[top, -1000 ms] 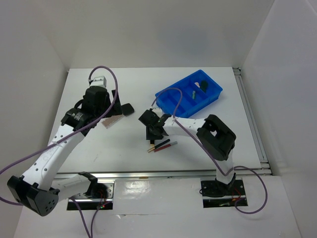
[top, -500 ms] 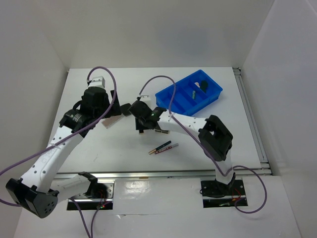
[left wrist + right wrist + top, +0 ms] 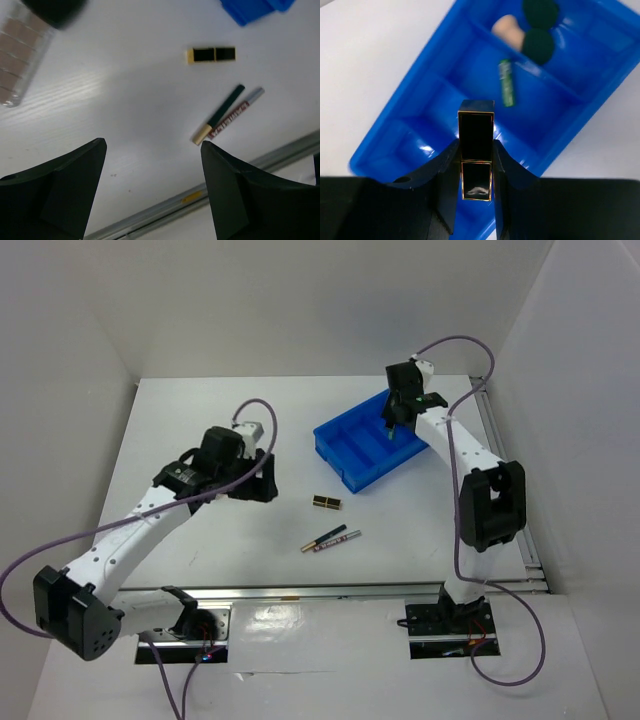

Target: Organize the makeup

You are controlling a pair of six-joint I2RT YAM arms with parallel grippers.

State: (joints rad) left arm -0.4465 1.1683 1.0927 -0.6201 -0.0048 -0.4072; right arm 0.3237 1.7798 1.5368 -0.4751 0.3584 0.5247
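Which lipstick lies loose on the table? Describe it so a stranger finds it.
Find the blue divided plastic tray on the white table. Just off its near corner lies a short black lipstick with gold trim. Unlike the two thin pencils closer to the near edge, it is stubby and square-sided.

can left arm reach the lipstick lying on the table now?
Likely yes: left pincer is open and empty; the lipstick lies flat just ahead of it, nothing between them.
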